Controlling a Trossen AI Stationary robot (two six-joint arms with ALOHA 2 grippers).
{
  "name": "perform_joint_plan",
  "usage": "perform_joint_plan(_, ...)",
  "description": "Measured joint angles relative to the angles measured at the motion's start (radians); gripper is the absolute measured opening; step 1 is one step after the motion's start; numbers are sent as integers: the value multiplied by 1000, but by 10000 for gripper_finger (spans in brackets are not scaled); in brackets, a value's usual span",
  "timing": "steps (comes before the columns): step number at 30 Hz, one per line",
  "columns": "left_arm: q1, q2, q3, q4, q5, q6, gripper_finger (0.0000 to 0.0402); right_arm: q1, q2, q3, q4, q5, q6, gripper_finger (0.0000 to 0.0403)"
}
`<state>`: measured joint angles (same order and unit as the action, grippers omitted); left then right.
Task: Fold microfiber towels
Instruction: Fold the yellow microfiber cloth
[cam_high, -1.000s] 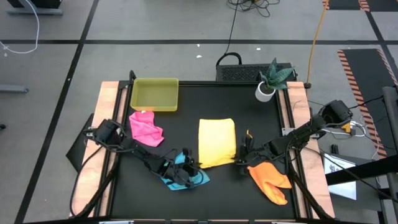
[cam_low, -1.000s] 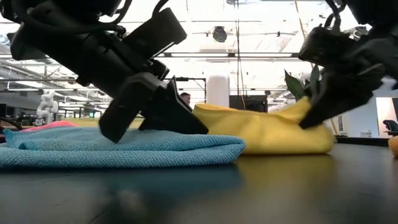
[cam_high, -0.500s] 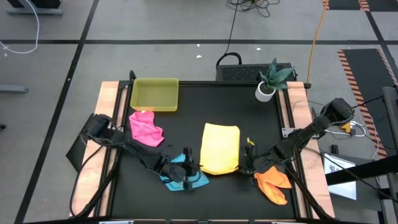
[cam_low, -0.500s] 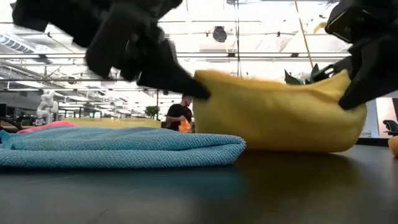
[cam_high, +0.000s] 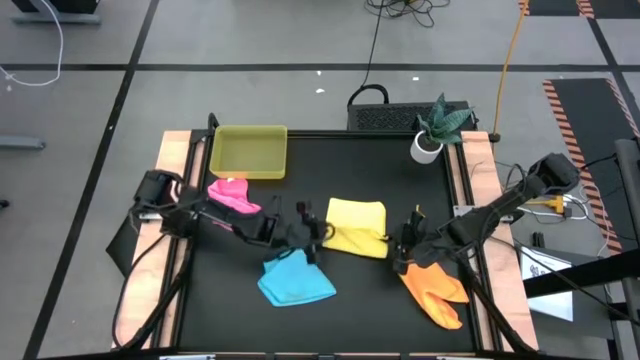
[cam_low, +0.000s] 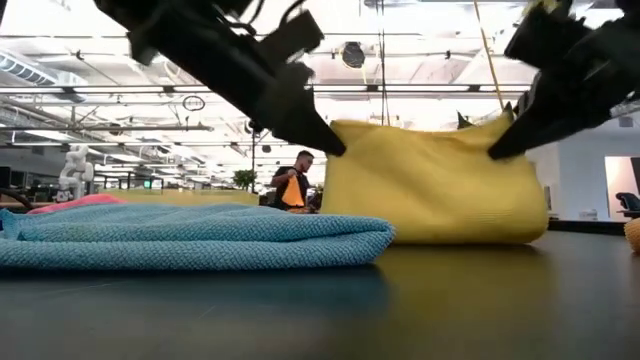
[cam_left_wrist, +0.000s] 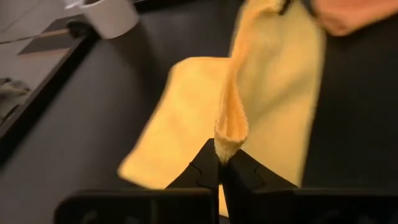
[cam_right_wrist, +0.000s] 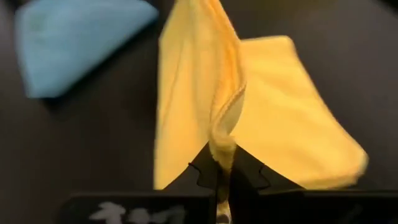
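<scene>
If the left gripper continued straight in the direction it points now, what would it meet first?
Probably the yellow towel. The left gripper points slantwise down at the towel and the table, both grippers shut on opposite corners of the soft yellow microfiber towel hanging between them. Depth is uncertain, so it might pass just beside it.

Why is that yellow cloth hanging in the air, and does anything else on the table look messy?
Nothing is wrong: the left tool and right tool each pinch an edge of the yellow towel, lifting it off the table. The pink towel and orange towel lie crumpled, not yet folded. The blue towel lies flat but askew.
</scene>
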<state>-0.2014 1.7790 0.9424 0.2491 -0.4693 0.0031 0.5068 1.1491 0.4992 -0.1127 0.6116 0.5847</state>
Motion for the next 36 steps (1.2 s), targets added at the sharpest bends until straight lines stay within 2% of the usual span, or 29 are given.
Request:
perform_joint_plan(4, 74, 0, 0, 8, 47, 34, 13, -52, 21, 0, -8, 68, 2, 6)
perform_joint_plan(9, 142, 28, -1, 34, 110, 42, 16, -128, 37, 0, -9, 97, -1, 6)
perform_joint_plan(13, 171, 67, 0, 79, 119, 56, 5, -172, 49, 0, -22, 95, 2, 6)
perform_joint_plan(18, 191, 113, 0, 124, 132, 56, 18, -194, 62, 0, -31, 80, 5, 6)
perform_joint_plan(23, 171, 115, 0, 118, 131, 66, 5, -169, 48, 0, -9, -34, -22, 6)
perform_joint_plan(29, 62, 39, 0, 13, 141, 70, 12, -87, 26, 0, 82, -228, -56, 6)
perform_joint_plan(34, -45, -39, 0, -40, 284, 39, 7, -13, 27, 0, 209, -400, -126, 6)
perform_joint_plan(36, -86, -57, 0, -32, 347, 38, 11, 14, 28, 0, 251, -439, -148, 6)
